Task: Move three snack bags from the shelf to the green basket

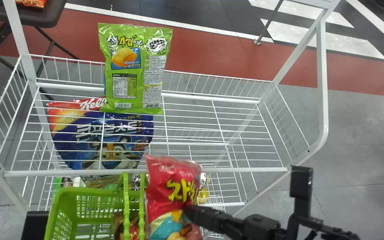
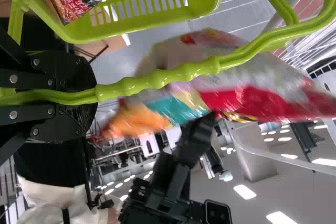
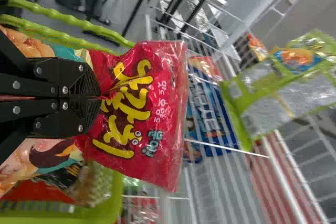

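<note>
Red snack bag (image 1: pixel 165 173) pinched in the right gripper (image 1: pixel 189 213), green basket (image 1: pixel 54 213) close by.
At the lower centre of the head view, the right gripper is closed on the red bag, which stands roughly upright at the right of the basket's handles (image 1: pixel 125 196); whether it is over or beside the basket I cannot tell. In the left wrist view, the left gripper (image 2: pixel 94 94) is clamped around the handles. A brown-and-red bag (image 1: pixel 134 230) lies inside the basket, at the bottom edge. Up at upper left of centre, a green bag (image 1: pixel 138 90) stands at the back of the white wire shelf (image 1: pixel 208 99); a blue cereal bag (image 1: pixel 62 136) shows below its wires.
</note>
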You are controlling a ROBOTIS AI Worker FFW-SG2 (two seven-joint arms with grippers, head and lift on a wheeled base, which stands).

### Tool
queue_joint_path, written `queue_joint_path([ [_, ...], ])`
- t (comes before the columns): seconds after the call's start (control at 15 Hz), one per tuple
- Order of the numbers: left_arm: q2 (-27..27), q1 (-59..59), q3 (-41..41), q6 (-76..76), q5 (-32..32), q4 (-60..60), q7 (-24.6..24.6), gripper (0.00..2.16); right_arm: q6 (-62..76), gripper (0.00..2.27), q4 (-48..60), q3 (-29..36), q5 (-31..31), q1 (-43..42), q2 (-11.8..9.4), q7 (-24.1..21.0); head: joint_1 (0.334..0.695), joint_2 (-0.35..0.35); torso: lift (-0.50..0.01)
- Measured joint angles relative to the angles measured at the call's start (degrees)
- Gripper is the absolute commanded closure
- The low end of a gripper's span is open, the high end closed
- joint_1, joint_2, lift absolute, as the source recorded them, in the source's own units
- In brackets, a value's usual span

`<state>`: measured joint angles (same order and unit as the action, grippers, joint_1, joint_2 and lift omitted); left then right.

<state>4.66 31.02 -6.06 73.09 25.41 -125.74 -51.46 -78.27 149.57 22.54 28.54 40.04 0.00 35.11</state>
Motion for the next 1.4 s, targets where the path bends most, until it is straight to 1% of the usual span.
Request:
queue_joint_path([
  [0.13,0.00,0.00,0.04,0.00,0.08,-0.23,-0.08,2.11,-0.15,2.19,-2.87,-2.27,-1.06,0.18,-0.13,-0.06,0.695,-0.350,-0.049],
  [0.27,0.00,0.04,0.02,0.00,0.15,-0.29,-0.13,2.11,0.91,2.19,-6.16,-4.33,-2.16,0.21,-0.82,-0.29,0.695,-0.350,-0.049],
  [0.47,0.07,0.32,0.05,-0.03,0.23,-0.51,-0.27,2.11,4.47,2.19,-9.59,-6.84,-4.56,0.22,-1.81,-2.05,0.695,-0.350,-0.049],
  [0.8,0.30,1.51,0.30,-0.10,0.26,-1.84,-0.36,2.11,9.68,2.19,-11.88,-12.96,-12.44,0.12,-4.47,-11.24,0.695,-0.350,-0.049],
  [0.87,0.33,1.78,0.32,-0.14,0.26,-2.22,-0.37,2.11,8.35,2.06,-11.98,-14.08,-13.40,-0.18,-5.00,-11.89,0.695,-0.350,-0.049],
  [0.93,0.35,1.92,0.31,-0.16,0.26,-2.45,-0.33,2.11,6.87,1.59,-11.88,-14.89,-13.85,-0.40,-5.34,-11.92,0.695,-0.350,-0.049],
  [1.0,0.35,2.00,0.31,-0.17,0.26,-2.60,-0.31,2.11,5.70,0.37,-11.22,-15.61,-13.94,-0.34,-5.57,-11.77,0.695,-0.350,-0.049],
  [1.07,0.35,2.07,0.32,-0.17,0.26,-2.70,-0.30,2.11,5.29,0.00,-10.15,-16.00,-13.79,0.04,-5.67,-11.71,0.695,-0.350,-0.049],
  [1.2,0.35,2.24,0.35,-0.18,0.24,-2.89,-0.25,2.11,6.83,0.02,-7.55,-16.05,-13.49,1.32,-5.69,-11.81,0.695,-0.350,-0.049],
  [1.4,0.35,2.34,0.40,-0.18,0.19,-2.96,-0.29,2.11,14.24,0.05,-3.35,-15.49,-14.51,3.88,-5.64,-13.35,0.695,-0.350,-0.049],
])
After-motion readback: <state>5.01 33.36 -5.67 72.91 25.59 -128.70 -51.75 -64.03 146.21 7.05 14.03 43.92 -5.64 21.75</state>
